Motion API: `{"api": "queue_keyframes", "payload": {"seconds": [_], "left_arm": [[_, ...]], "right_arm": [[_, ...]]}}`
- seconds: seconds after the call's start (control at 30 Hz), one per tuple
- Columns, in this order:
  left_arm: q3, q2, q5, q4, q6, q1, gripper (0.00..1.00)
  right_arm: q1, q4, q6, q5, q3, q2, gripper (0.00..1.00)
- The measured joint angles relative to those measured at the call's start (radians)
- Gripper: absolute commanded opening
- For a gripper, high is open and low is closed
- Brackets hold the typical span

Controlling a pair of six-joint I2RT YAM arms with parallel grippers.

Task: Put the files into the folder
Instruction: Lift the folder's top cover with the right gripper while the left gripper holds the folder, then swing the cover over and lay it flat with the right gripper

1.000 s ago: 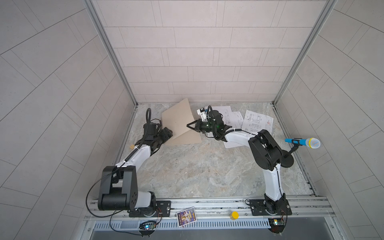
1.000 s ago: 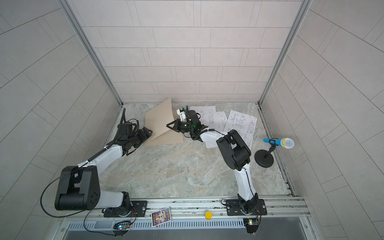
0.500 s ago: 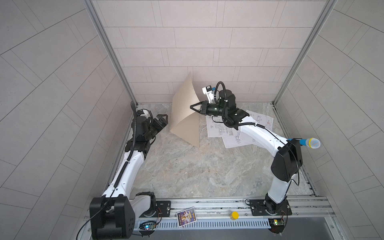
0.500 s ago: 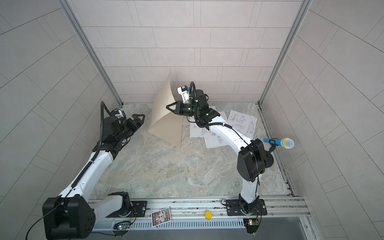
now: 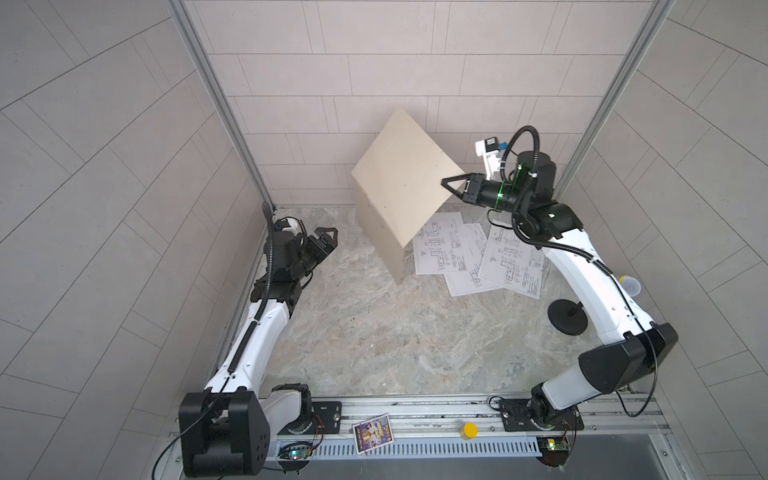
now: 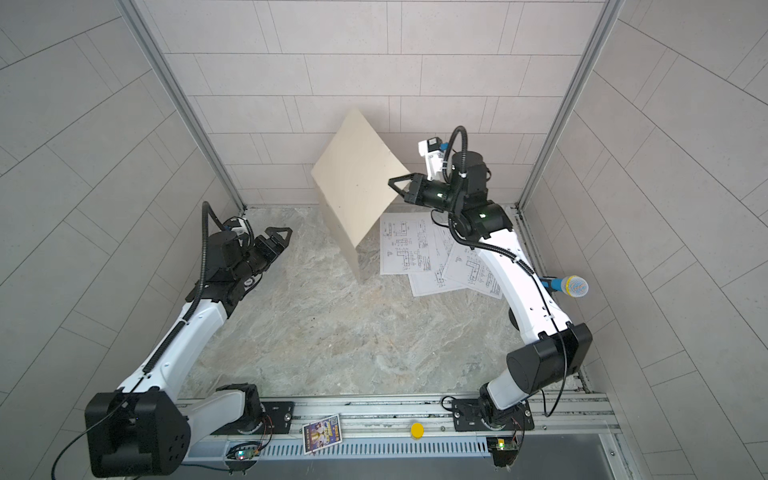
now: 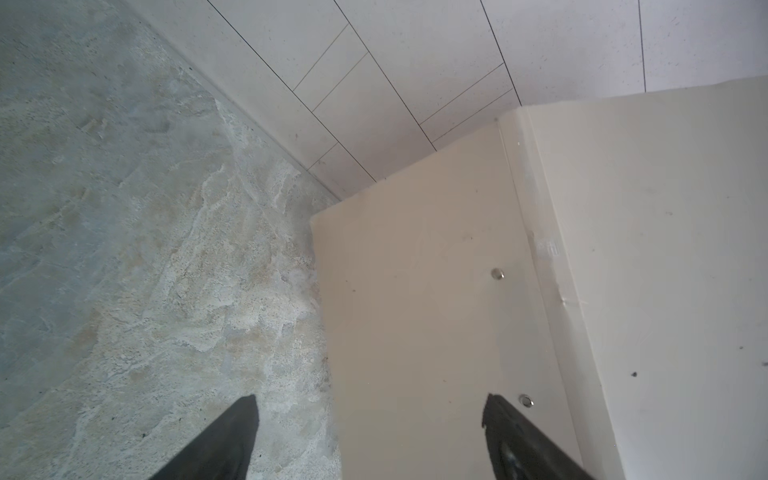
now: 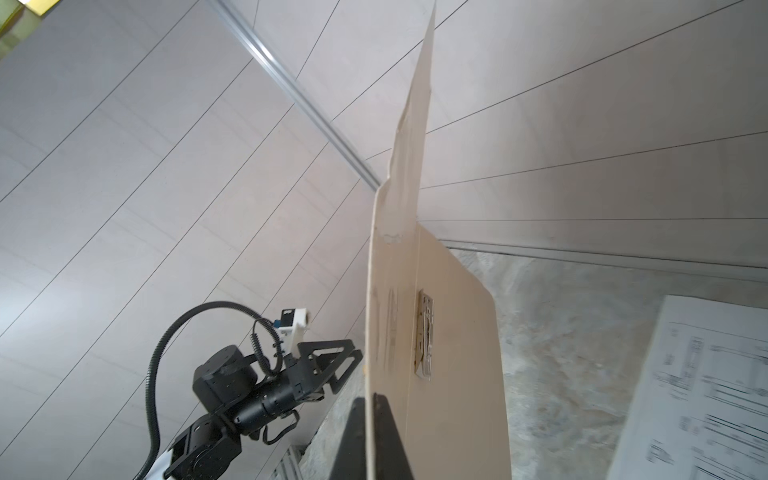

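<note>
Folder: tan card, opened into a tent shape at the back of the bench. One cover raised and tilted, the other dropping steeply from the fold, lowest corner down at the bench surface.
Right fingers: pressed together on the free edge of the raised cover, pinching the card. Borne out in the right wrist view, with the cover running edge-on between the two dark fingers.
Left fingers: spread wide, nothing between them. Held above the bench to the left of the folder in both top views, apart from it, tips aimed its way. In the left wrist view, one tip over bare bench, the other over the outer face of the folder.
Ring clip: silver, fixed to the inner face beside the fold, seen in the right wrist view only.
Rivets: two small metal studs on the outer face near the fold.
Files: three white sheets with black line drawings, fanned and overlapping, flat on the bench just right of the folder. All outside the folder, one corner hidden beneath the raised cover.
Microphone: blue handle, on a black round stand at the right bench edge, partly behind the right arm.
Picture card and yellow cap: on the front rail, well apart from folder and files.
</note>
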Motion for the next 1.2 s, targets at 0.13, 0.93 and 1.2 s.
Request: {"api": "queue_keyframes", "payload": {"seconds": [0.13, 0.93, 1.2], "left_arm": [[0.0, 0.009, -0.011, 0.002, 0.0, -0.042, 0.91], [-0.087, 0.092, -0.033, 0.087, -0.008, -0.098, 0.91], [-0.121, 0.098, -0.028, 0.092, -0.008, -0.098, 0.91]], "right_arm": [[-0.07, -0.047, -0.028, -0.011, 0.002, -0.045, 0.0], [0.148, -0.322, -0.522, 0.418, -0.483, -0.322, 0.0], [0.406, -0.167, -0.504, 0.576, -0.678, -0.295, 0.0]]}}
